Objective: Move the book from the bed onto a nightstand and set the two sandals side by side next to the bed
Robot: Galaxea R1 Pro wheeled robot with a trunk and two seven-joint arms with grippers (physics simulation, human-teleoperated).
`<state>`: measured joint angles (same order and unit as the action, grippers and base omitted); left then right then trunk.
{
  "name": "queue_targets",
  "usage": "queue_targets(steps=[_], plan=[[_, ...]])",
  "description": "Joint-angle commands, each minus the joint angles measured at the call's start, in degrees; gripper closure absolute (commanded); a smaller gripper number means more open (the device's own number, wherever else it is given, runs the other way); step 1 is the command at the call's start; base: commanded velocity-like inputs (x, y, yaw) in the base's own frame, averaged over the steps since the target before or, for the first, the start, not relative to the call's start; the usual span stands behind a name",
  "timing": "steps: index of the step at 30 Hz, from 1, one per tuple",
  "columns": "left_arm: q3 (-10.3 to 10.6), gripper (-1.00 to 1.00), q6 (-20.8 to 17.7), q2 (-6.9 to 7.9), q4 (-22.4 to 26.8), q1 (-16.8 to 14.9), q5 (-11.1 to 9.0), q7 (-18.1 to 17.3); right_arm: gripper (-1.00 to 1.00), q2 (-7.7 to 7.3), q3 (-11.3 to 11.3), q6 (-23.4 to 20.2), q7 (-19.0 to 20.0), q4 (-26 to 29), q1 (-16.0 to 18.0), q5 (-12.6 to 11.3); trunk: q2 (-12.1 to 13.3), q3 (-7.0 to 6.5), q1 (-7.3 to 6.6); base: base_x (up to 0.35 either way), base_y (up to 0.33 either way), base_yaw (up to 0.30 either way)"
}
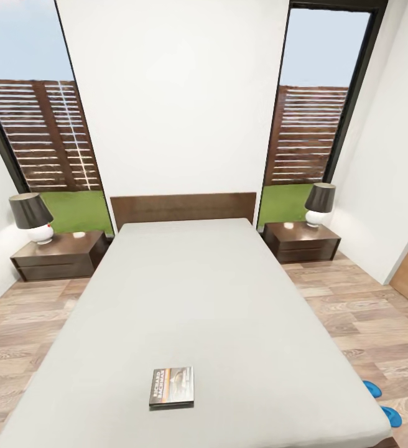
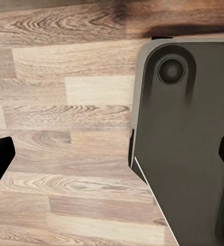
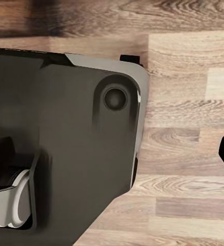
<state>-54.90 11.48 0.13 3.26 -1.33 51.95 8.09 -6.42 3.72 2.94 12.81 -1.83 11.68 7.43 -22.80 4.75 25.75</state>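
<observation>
Both arms hang low beside the robot's base. In the left wrist view the left end effector (image 2: 112, 154) looks down at the wood-plank floor (image 2: 65, 118) and the dark base plate (image 2: 188, 143). Its two fingertips sit at opposite edges of the picture, far apart, so it is spread wide and holds nothing. The right end effector (image 3: 112, 154) shows the same: fingertips at both edges, nothing between them, above the base (image 3: 65, 128) and the floor.

The book (image 1: 171, 386) lies flat on the bed (image 1: 216, 298), near the foot end and close to the robot, a little to the left of the middle. The two nightstands (image 1: 60, 255) (image 1: 302, 241) stand at both sides of the headboard, well apart from the book, and each carries a lamp. Two blue sandals (image 1: 372, 389) (image 1: 391, 415) lie on the floor just beside the right edge of the bed.

I judge the step in hand is to reach for the book. The cover is thin, so it would be better to lift an arm over the mattress and come down at one edge of the book. Afterwards the robot must drive around the bed, leaving room for the sandals.
</observation>
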Motion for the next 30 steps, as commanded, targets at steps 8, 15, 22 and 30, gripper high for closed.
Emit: queue_targets(steps=[8,15,22,30], plan=[[-0.4,-1.00,0.2,-0.11,-0.1,0.0,0.6,0.3,-1.00,0.01,0.4,0.3,0.1,-0.2,0.1,0.6,-0.1,0.12,0.03,0.006,0.000,0.000],[-0.4,-1.00,0.2,-0.19,-0.1,0.0,0.6,0.3,-1.00,0.00,0.4,0.3,0.1,-0.2,0.1,0.6,-0.1,0.12,0.03,0.002,0.000,0.000],[-0.4,-1.00,0.2,-0.24,-0.1,-0.1,0.6,0.3,-1.00,0.00,0.4,0.3,0.1,-0.2,0.1,0.6,-0.1,0.12,0.03,0.000,0.000,0.000],[-0.4,-1.00,0.2,-0.29,-0.1,0.0,0.6,0.4,-1.00,0.08,0.4,0.3,0.1,-0.2,0.1,0.6,-0.1,0.12,0.03,0.000,0.000,0.000]])
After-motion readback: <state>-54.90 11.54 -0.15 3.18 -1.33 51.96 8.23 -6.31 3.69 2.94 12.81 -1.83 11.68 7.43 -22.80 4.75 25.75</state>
